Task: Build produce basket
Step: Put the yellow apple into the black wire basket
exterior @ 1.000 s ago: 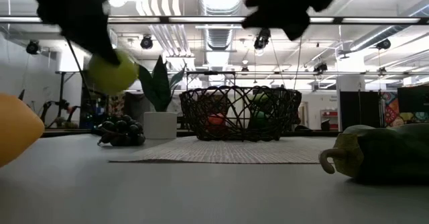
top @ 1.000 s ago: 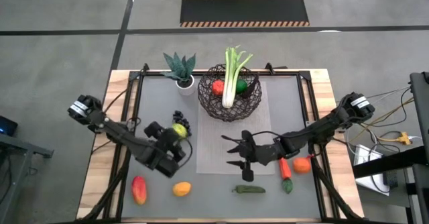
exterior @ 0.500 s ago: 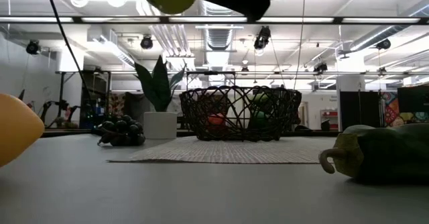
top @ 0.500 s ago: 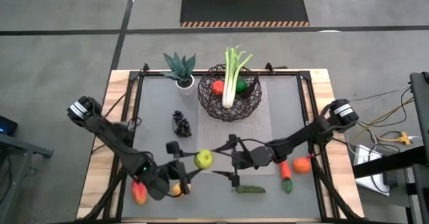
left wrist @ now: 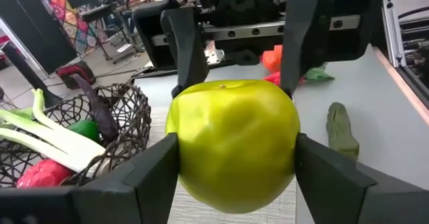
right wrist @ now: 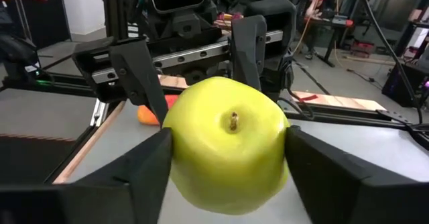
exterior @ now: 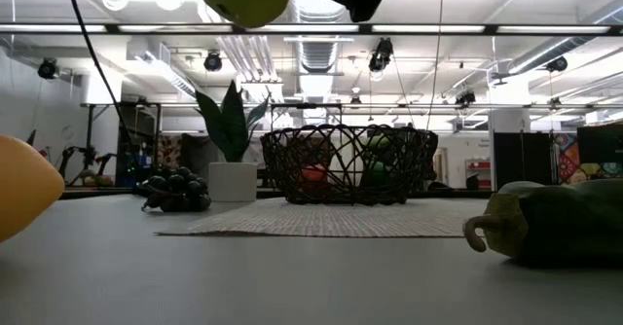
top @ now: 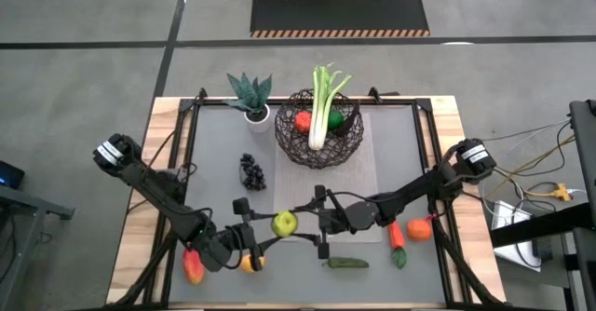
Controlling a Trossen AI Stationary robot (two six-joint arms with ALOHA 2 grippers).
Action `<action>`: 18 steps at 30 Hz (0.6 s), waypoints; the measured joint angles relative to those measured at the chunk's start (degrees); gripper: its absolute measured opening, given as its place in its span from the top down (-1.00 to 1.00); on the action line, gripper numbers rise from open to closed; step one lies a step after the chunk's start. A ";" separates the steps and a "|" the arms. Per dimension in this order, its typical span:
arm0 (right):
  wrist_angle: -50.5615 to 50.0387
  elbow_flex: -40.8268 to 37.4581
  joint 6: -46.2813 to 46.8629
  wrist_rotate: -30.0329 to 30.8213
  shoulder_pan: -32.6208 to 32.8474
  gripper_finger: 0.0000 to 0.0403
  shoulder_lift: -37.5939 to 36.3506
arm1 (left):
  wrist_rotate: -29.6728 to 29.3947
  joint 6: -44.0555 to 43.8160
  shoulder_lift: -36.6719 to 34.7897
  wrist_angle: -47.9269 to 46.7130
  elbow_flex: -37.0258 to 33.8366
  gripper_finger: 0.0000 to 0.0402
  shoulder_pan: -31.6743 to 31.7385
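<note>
Handover in mid-air, near the table's front, well short of the basket (top: 319,129). Apple (top: 284,223) pinched by left gripper (top: 264,235) and right gripper (top: 307,229) at once, from opposite sides. Risk: drop or tug-of-war if release is mistimed. Round, no long axis; stem end faces the right wrist camera.

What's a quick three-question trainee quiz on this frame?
1. True or false: the yellow-green apple rests on the table.
2. Which lies in the basket? A leek; B grapes; C carrot.
3. Fill in: the left gripper and right gripper both have fingers against the ____.
Key: 1 false, it is held up in the air; 2 A; 3 apple.
</note>
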 joint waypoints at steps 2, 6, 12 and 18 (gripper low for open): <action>-0.02 0.00 -0.02 -0.04 -0.06 -0.13 0.00 | -0.16 0.27 0.00 0.43 -0.03 -0.22 0.01; -0.04 0.00 -0.20 -0.04 -0.13 0.02 0.00 | -0.46 0.77 0.00 0.76 -0.08 -0.22 0.13; -0.19 0.00 -0.22 -0.04 -0.13 0.01 0.00 | -0.46 1.20 0.00 0.84 -0.12 -0.22 0.24; -0.22 0.00 0.90 -0.09 -0.15 0.01 0.00 | -0.43 0.20 0.00 0.98 -0.14 -0.30 0.26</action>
